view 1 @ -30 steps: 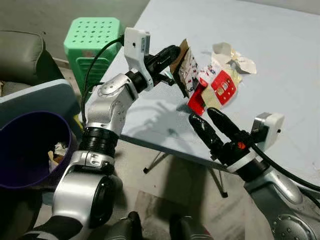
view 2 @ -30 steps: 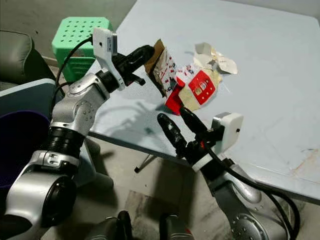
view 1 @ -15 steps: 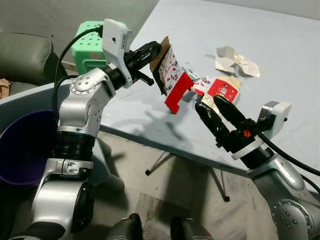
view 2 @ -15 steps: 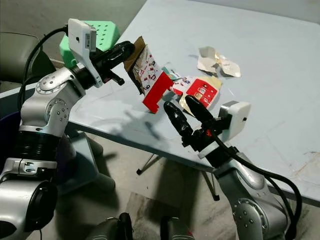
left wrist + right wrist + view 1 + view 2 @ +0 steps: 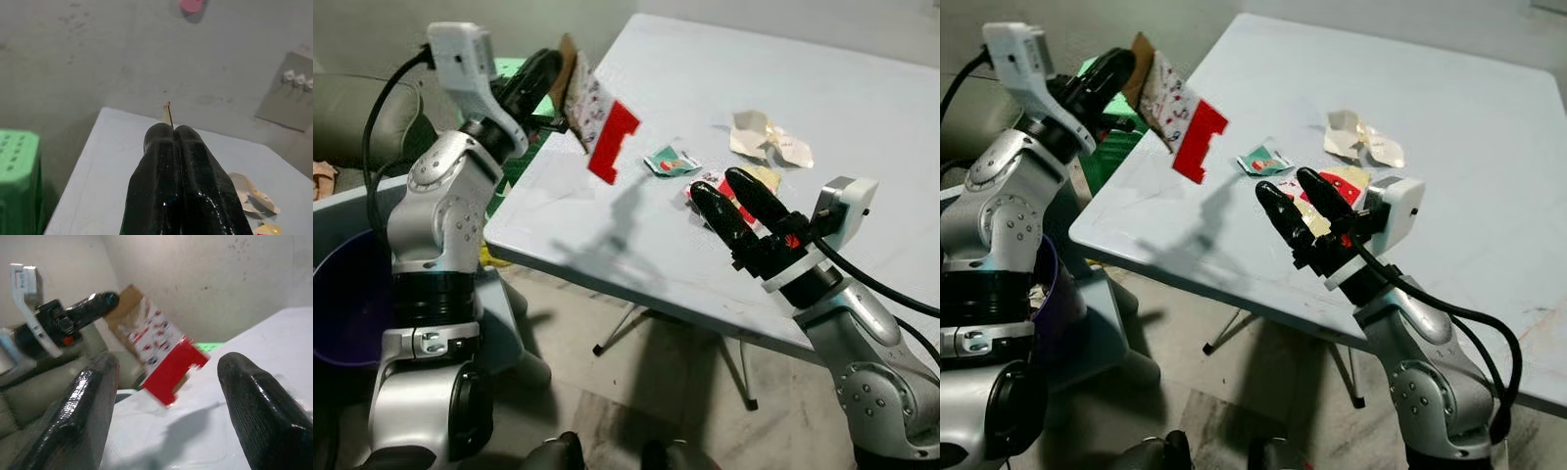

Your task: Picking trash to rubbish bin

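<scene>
Left eye view: the left end effector (image 5: 551,70) is pinching a carton (image 5: 597,122), holding it in the air over the desk's (image 5: 636,225) 9 o'clock edge. The right end effector (image 5: 736,199) is hovering with fingers spread above a red wrapper (image 5: 1340,182).

Left wrist view: its fingers (image 5: 168,161) are pressing together on the carton's edge.

Right wrist view: the carton is visible beyond the spread fingers (image 5: 93,396).

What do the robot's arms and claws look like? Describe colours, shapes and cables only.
Both arms are silver metal with rounded joints and ribbed black bands. Each ends in a claw of two long, glossy black fingers: the left claw and the right claw. A white boxy camera block sits on each wrist, with a black cable looping back along the arm. A small red mark shows at the right claw's base.
</scene>
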